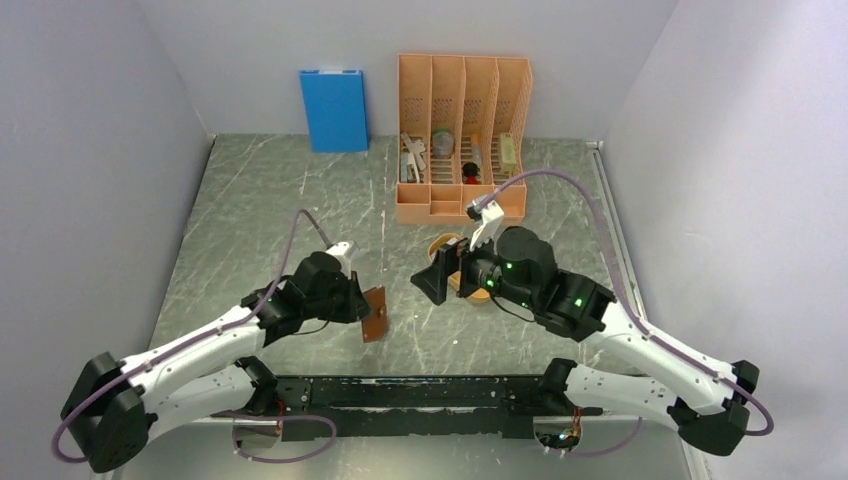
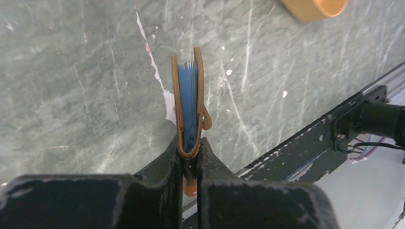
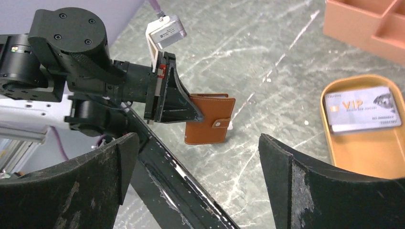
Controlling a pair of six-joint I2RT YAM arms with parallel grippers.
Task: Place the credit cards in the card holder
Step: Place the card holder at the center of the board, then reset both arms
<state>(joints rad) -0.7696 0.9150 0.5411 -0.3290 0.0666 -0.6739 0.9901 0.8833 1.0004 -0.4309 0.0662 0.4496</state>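
Right wrist view: a pale silvery credit card (image 3: 363,109) lies face up in the orange oval tray (image 3: 367,150). It is printed with "VIP" in large letters. The smaller lines of print under that are too fine to read, and I cannot tell whether a second card lies beneath it.

The right gripper (image 1: 450,272) hangs close by that tray. Its two black fingers (image 3: 325,191) are spread wide, with nothing between them.

Facing it, the left gripper (image 3: 191,110) is clamped tight on the card holder (image 3: 210,125). This is a small brown leather wallet with its snap tab folded across the front, turned toward the right arm. The left wrist camera sees the wallet edge-on, upright between the pads, with blue sleeves showing between the leather covers.

The table (image 1: 260,210) has a grey-green stone pattern with white veins and scuffs. Plain pale walls close it in on three sides. At the back stands a tall orange desk organizer (image 1: 462,100) holding small items. Beside it, a flat blue box (image 1: 333,110) leans against the wall. A black rail (image 1: 420,392) runs along the near edge.
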